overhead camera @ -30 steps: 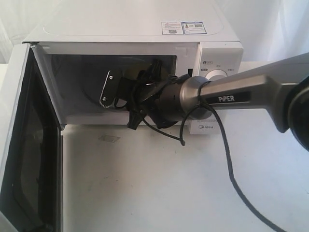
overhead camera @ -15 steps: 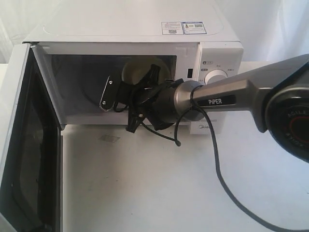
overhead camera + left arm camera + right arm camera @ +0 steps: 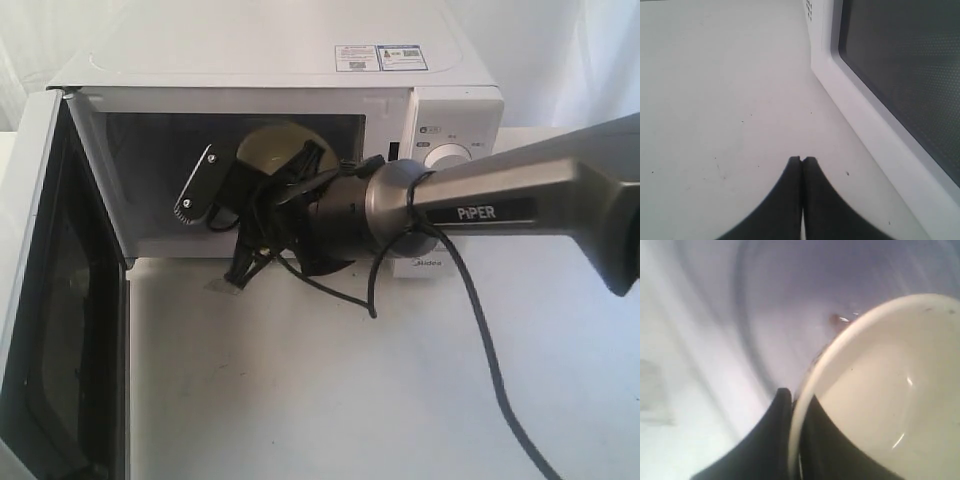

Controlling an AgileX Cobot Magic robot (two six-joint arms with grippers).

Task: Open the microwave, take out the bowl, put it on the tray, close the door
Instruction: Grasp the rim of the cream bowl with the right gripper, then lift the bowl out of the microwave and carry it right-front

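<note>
The white microwave [image 3: 270, 50] stands with its door [image 3: 40, 300] swung wide to the left. My right gripper [image 3: 298, 168] reaches into the cavity and is shut on the rim of the cream bowl [image 3: 270, 150], which is lifted and tilted with its inside facing out. The right wrist view shows that rim pinched between the two black fingers of the right gripper [image 3: 797, 401], with the bowl [image 3: 890, 390] filling the lower right of the frame. My left gripper [image 3: 802, 160] is shut on nothing, low over the table beside the door's dark window [image 3: 905, 70]. No tray is in view.
The right arm's black cable [image 3: 480, 330] hangs down over the white table [image 3: 300, 390]. The open door stands along the table's left side. The knob panel [image 3: 450, 155] sits just behind the right arm.
The right gripper has shifted left inside the cavity and raised the bowl, which was partly hidden a second ago and now shows tilted above the fingers.
</note>
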